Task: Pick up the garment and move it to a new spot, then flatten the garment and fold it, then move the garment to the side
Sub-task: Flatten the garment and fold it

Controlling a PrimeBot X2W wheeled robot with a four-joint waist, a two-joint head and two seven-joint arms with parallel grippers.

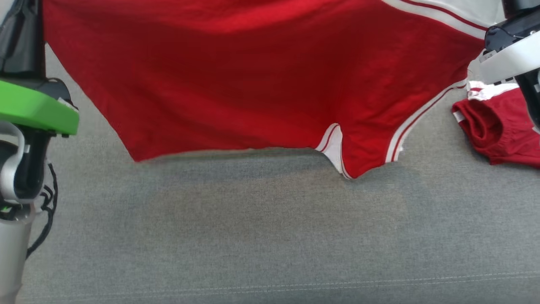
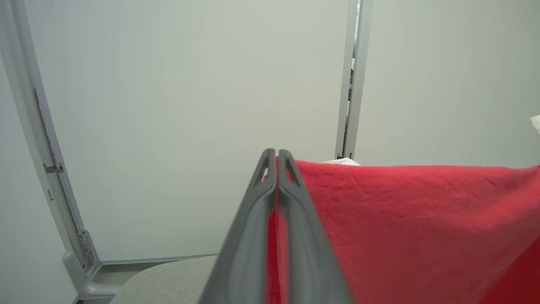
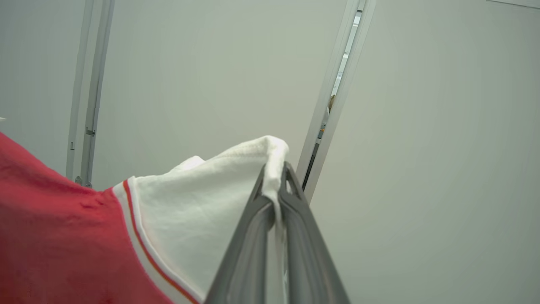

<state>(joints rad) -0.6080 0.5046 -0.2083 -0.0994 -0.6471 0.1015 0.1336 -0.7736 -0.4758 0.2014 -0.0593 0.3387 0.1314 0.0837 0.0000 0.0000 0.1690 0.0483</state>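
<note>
The red garment [image 1: 253,84], trimmed with white stripes, hangs spread out as a wide sheet, held up by its upper edge at two corners. The left hand [image 2: 276,158] is clenched on the garment's red left corner. Its two dark fingers are pressed together with a strip of red cloth pinched between them, and the rest of the fabric falls away to one side. The right hand [image 3: 276,171] is clenched on the garment's white right corner. A fold of white cloth is nipped between its fingers and bunches up just past the fingertips, and a thin red and white stripe marks where the white panel meets the red. Below the garment lies the grey fabric-covered bench [image 1: 253,236]. The lower hem and a small white-edged notch hang over it and cast a soft shadow; whether the lowest point touches the bench cannot be told. To the right of the garment's hem, a second red garment [image 1: 502,131] with white trim lies folded on the bench. Behind the garment stand pale wall panels [image 2: 190,105].
</note>
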